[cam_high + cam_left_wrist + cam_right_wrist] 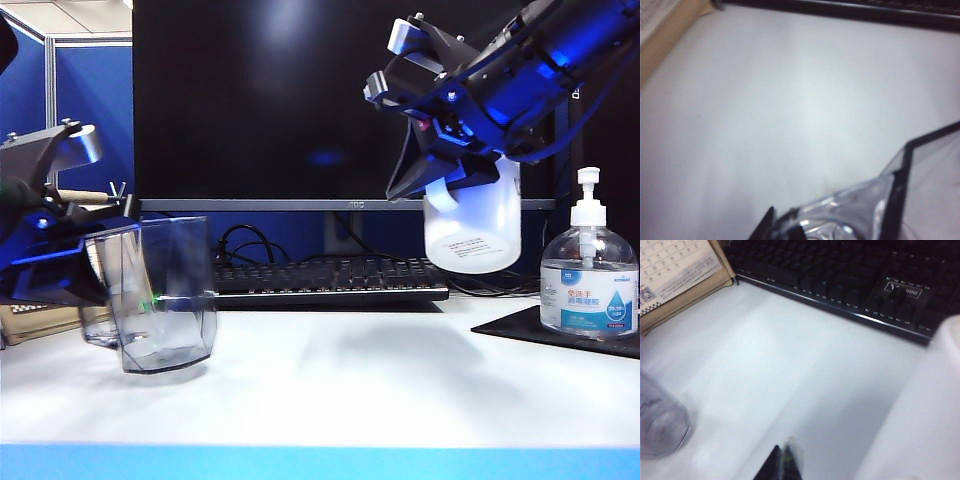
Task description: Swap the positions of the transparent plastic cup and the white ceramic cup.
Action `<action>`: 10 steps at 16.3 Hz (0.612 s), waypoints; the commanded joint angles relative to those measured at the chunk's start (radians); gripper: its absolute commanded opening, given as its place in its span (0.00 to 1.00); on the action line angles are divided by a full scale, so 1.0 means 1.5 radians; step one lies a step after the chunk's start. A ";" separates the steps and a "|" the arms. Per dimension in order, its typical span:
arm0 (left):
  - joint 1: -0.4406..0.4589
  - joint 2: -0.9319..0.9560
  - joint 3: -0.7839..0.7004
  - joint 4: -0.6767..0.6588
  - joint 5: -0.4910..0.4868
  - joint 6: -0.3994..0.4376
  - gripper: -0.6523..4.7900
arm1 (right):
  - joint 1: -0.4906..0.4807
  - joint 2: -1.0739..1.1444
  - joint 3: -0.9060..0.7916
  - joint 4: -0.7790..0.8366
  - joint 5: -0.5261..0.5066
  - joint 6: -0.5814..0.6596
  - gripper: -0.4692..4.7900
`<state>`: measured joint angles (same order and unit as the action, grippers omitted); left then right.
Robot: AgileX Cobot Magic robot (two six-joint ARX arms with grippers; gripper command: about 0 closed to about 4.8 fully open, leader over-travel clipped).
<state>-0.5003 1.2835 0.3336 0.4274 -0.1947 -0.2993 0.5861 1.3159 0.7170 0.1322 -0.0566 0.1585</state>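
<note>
Item one: my left claw, closed on the transparent plastic cup, which stands tilted on the desk at the left. Item two: my right claw, clamped on the white ceramic cup, held aloft above the desk, near the pump bottle.

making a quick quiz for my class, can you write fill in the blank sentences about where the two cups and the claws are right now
1. The right claw holds the white ceramic cup in the air above the ____.
2. The left claw is shut on the transparent plastic cup, which sits at the ____ side of the exterior view.
3. Behind the cups lies a black ____.
4. The pump bottle stands on a dark ____.

Missing words: table; left; keyboard; mat
</note>
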 commanded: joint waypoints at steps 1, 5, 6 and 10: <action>-0.001 -0.002 0.003 0.003 0.006 0.003 0.11 | 0.001 -0.019 0.007 0.029 0.001 -0.009 0.08; -0.001 -0.002 0.033 -0.024 0.096 0.003 0.11 | 0.001 -0.035 0.007 0.028 0.002 -0.009 0.08; -0.001 -0.002 0.050 -0.041 0.110 0.003 0.11 | 0.001 -0.040 0.007 0.028 0.002 -0.009 0.08; -0.003 -0.001 0.137 -0.097 0.148 0.025 0.11 | 0.001 -0.083 0.070 -0.088 0.027 -0.079 0.08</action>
<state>-0.5030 1.2846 0.5262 0.2775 0.0025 -0.2726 0.5861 1.2076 0.7708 0.0170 -0.0372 0.1097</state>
